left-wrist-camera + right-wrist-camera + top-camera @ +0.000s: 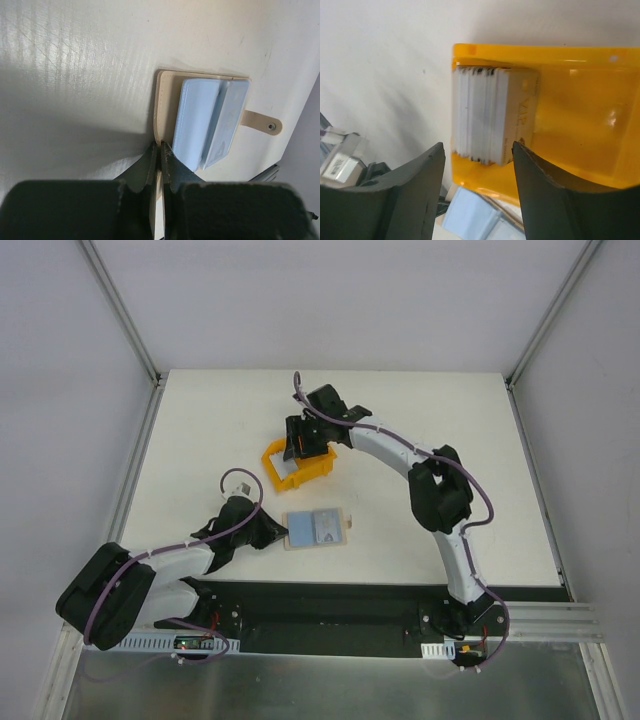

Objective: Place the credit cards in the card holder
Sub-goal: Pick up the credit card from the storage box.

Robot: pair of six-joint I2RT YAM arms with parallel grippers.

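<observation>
The card holder [316, 530] lies open on the table, a beige wallet with pale blue sleeves inside and a snap tab [270, 126] at its right. My left gripper [272, 530] is shut on its left beige edge [163, 95], jaws pinched at the rim [161, 145]. A stack of credit cards [490, 115] stands on edge inside the yellow bin [580, 125], silvery-white with a beige card facing out. My right gripper [479, 150] is open just above the stack, a finger on each side, touching nothing. In the top view it [298, 445] hovers over the bin [310, 476].
The yellow bin sits just behind the wallet, mid-table. The wallet's blue sleeves [470, 220] show below the bin in the right wrist view. White walls and metal frame posts [120, 310] enclose the table on three sides.
</observation>
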